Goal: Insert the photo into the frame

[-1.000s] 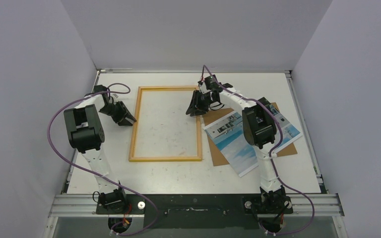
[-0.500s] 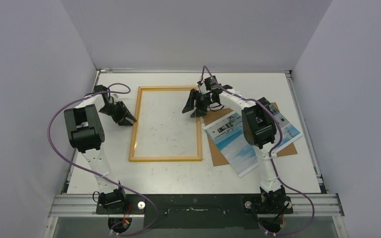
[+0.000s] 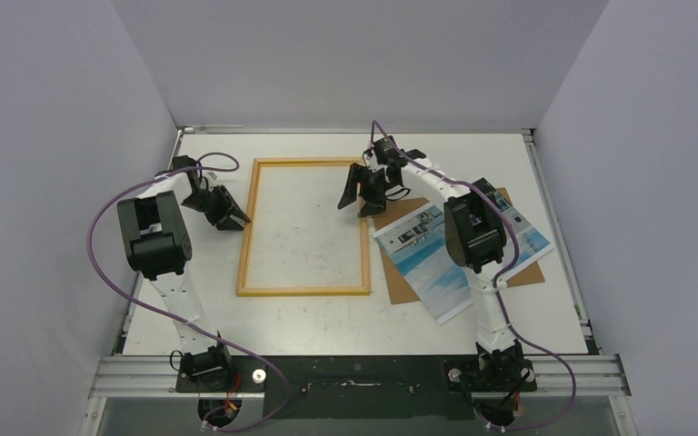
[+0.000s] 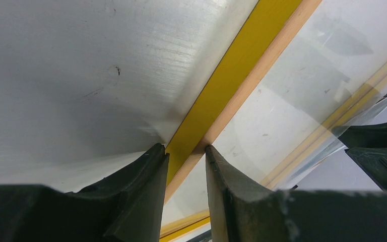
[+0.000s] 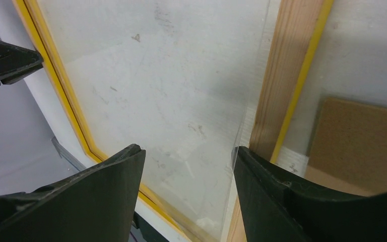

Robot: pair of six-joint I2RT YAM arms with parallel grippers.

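The frame (image 3: 304, 291) lies flat mid-table, wooden back up, with a clear pane (image 5: 171, 75) in its opening. My left gripper (image 3: 234, 220) is at the frame's left rail. In the left wrist view its fingers (image 4: 148, 176) pinch the yellow-and-wood rail (image 4: 232, 70) from both sides, so my left gripper (image 4: 186, 151) is shut on it. My right gripper (image 3: 361, 193) hovers open over the upper right rail (image 5: 282, 75). Between its spread jaws my right gripper (image 5: 184, 154) shows the pane and parts of the frame's rails below. The photo (image 3: 427, 268) lies face up to the right, partly hidden by the right arm.
A brown backing board (image 3: 402, 289) lies under the photo, and its corner (image 5: 363, 136) shows just right of the frame. White walls close in the table on three sides. The left arm's purple cable (image 3: 100, 236) loops over the table's left edge.
My right gripper's jaws have spread wide apart at the frame's right rail and shifted slightly. The left gripper, frame and photo have not moved.
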